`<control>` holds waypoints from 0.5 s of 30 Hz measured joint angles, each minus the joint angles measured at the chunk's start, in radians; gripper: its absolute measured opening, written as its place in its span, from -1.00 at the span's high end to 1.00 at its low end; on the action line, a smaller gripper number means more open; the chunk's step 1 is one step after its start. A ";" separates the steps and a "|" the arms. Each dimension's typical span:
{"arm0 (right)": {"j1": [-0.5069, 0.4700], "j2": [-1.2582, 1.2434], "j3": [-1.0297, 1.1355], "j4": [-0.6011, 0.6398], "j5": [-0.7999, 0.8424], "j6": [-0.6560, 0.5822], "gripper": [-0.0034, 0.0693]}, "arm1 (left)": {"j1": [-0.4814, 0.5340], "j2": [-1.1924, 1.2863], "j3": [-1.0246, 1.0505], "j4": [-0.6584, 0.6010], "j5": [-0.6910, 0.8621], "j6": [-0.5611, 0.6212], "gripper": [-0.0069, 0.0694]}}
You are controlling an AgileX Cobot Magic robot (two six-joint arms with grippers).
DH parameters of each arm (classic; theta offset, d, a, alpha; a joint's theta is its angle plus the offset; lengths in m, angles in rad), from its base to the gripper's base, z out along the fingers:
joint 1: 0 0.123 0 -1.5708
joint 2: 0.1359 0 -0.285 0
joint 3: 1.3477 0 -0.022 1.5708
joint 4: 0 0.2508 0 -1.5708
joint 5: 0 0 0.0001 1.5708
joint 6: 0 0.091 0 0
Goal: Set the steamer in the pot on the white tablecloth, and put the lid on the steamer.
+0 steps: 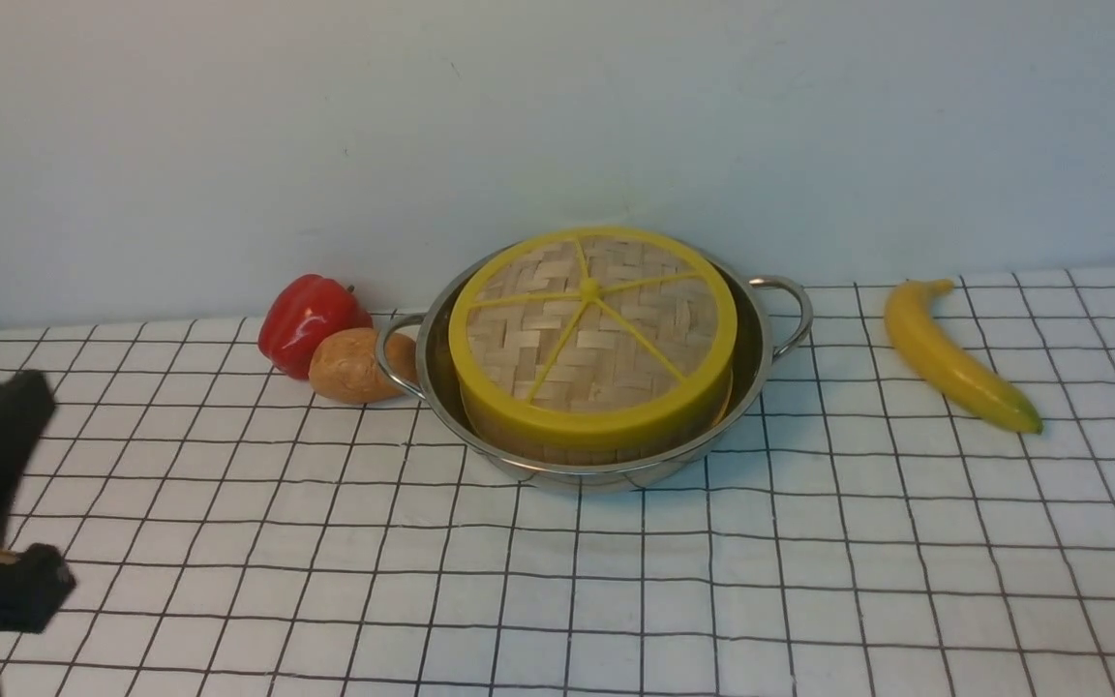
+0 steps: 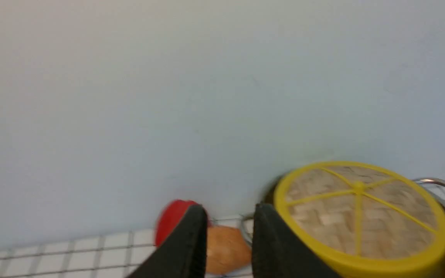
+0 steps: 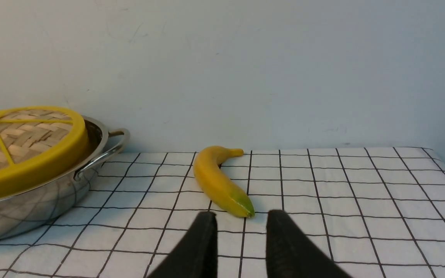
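Note:
The shiny steel pot (image 1: 757, 373) stands on the white tablecloth (image 1: 809, 581) near the back wall. Inside it sits the steamer (image 1: 596, 440), of which only the bamboo side shows. The woven, yellow-rimmed lid (image 1: 594, 324) lies flat on top and hides the inside. My left gripper (image 1: 35, 484) is at the far left edge, well apart from the pot. In the left wrist view this gripper (image 2: 230, 208) is open and empty, with the lid (image 2: 361, 216) beyond it. My right gripper (image 3: 242, 213) is open and empty above the cloth, to the right of the pot (image 3: 33, 208).
A red pepper (image 1: 311, 315) and a brown potato (image 1: 349, 366) lie against the pot's left handle. A yellow banana (image 1: 954, 353) lies to the right of the pot; in the right wrist view the banana (image 3: 218, 181) is just beyond the fingertips. The wall is close behind.

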 joint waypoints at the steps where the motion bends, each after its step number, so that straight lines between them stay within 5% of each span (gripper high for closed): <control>1: 0.000 0.000 0.000 0.002 0.000 0.000 0.32 | 0.037 -0.036 0.006 0.016 0.014 0.008 0.35; 8: 0.000 0.000 0.000 0.002 0.000 0.002 0.26 | 0.243 -0.279 0.188 0.176 0.094 0.048 0.32; 15: 0.000 0.000 0.000 0.002 0.000 0.002 0.25 | 0.251 -0.434 0.394 0.167 0.094 0.050 0.29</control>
